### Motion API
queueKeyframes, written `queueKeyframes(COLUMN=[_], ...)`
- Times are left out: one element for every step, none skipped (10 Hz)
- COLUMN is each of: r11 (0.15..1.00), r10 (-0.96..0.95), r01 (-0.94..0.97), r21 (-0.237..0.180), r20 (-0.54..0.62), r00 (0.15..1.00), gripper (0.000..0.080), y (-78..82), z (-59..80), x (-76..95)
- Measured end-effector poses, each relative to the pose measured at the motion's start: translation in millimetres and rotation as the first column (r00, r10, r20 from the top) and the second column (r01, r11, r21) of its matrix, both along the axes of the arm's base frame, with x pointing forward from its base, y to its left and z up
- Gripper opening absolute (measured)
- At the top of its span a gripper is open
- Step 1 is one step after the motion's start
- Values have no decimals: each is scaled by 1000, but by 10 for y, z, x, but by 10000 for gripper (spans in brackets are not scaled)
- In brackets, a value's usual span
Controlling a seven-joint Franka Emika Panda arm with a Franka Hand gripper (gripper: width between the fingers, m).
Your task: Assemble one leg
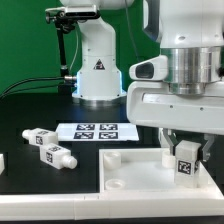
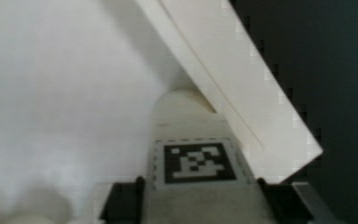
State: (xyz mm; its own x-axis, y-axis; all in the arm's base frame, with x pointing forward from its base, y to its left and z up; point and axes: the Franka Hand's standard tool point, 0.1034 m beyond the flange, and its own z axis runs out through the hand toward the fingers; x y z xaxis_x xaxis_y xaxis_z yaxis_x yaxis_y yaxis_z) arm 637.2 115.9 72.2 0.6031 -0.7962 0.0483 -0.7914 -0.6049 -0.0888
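While the hand [image 1: 185, 158] grips it, leg [image 1: 185, 165] sits between closed fingers, over white panel [image 1: 130, 172].

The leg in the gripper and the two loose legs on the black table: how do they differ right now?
The held leg stands upright between the fingers of the gripper, over the white panel. The loose legs lie on their sides on the black table, untouched, toward the exterior view's left. All are stubby white blocks with square tags.

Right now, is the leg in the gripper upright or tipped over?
Upright, as far as the exterior view shows: the leg hangs vertically in the gripper over the white panel, tag facing out. Whether it touches the panel, I cannot tell.
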Motion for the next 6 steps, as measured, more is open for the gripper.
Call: queueKeyframes(r11=[981, 918, 825, 753, 711, 664], r10=[-191, -385, -548, -640, -685, -731], r01=[191, 387, 553, 646, 692, 739], r21=[33, 82, 118, 123, 124, 114], r20=[-9, -38, -71, -88, -96, -107], r00=[982, 922, 833, 763, 722, 674], gripper=[287, 287, 287, 287, 287, 287], y=[-5, -18, -19, 4, 43, 60], z=[-10, -8, -6, 0, 3, -7], x=[7, 20, 24, 26, 22, 2])
